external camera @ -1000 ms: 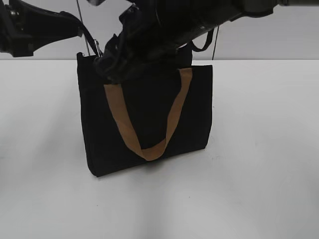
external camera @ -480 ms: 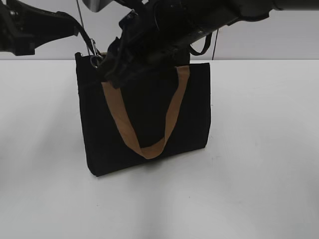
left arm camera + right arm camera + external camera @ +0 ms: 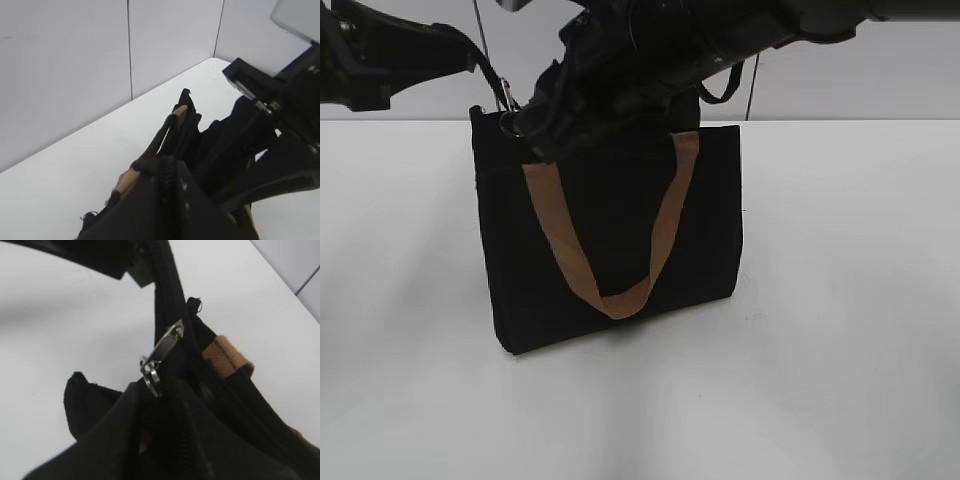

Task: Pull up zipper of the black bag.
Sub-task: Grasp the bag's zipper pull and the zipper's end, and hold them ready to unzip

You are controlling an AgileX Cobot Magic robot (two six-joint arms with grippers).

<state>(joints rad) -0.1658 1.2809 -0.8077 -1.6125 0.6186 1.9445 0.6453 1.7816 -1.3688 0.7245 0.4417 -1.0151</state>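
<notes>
The black bag (image 3: 610,240) stands upright on the white worktop (image 3: 840,300). Its zipper (image 3: 161,357) runs along the top. The left gripper is shut and the right one is partly shut. I cannot tell what is inside the bag.

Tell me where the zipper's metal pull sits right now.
The silvery pull sits at the black bag's upper-left corner in the exterior view, just left of the tan handle. The right wrist view shows it on the zipper line, beside the handle's end.

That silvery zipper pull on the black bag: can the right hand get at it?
Probably yes. The right wrist view shows the zipper pull close by, standing free above the black bag with nothing covering it. The right hand is not gripping it.
</notes>
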